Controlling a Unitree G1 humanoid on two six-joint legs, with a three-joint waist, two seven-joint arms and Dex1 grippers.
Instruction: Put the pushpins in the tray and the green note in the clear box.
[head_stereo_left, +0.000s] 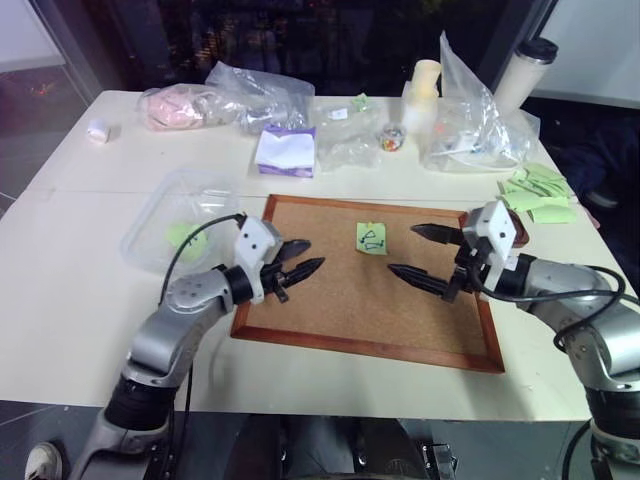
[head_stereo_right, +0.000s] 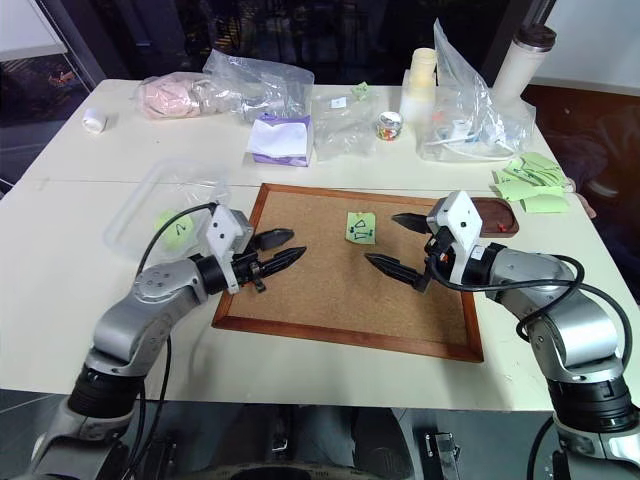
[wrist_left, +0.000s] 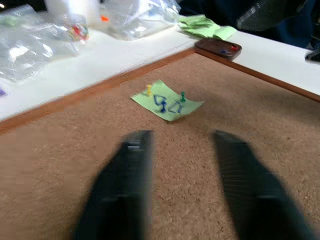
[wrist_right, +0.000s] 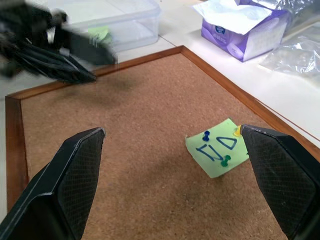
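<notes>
- 1 green note (head_stereo_left: 371, 238) is lying on the cork board (head_stereo_left: 330, 320), nearer the board's far edge, between the 2 grippers.
- 3 pushpins (wrist_right: 226, 160) are sticking in that note: 1 blue, 1 green and 1 yellow; only the wrist views are showing them clearly.
- The tray (wrist_left: 218, 48) is sitting on the table (head_stereo_left: 60, 300) just beside the board's far right corner, and the left wrist view is showing a red and a blue speck inside it.
- The clear box (head_stereo_right: 150, 205) is resting off the board's far left corner, holding 1 green slip with a dark scribble.
- The left gripper (head_stereo_left: 298, 258) is hovering over the board's left edge, fingers narrowly parted and holding nothing.
- The right gripper (head_stereo_left: 422, 252) is hanging over the board's right part, fingers spread wide and empty.
- 1 heap of green notes (head_stereo_left: 537, 192) is lying at the table's right edge.
- 1 purple tissue box (head_stereo_left: 286, 150) is standing beyond the board's far edge, among several wrinkly plastic bags (head_stereo_left: 262, 92).
</notes>
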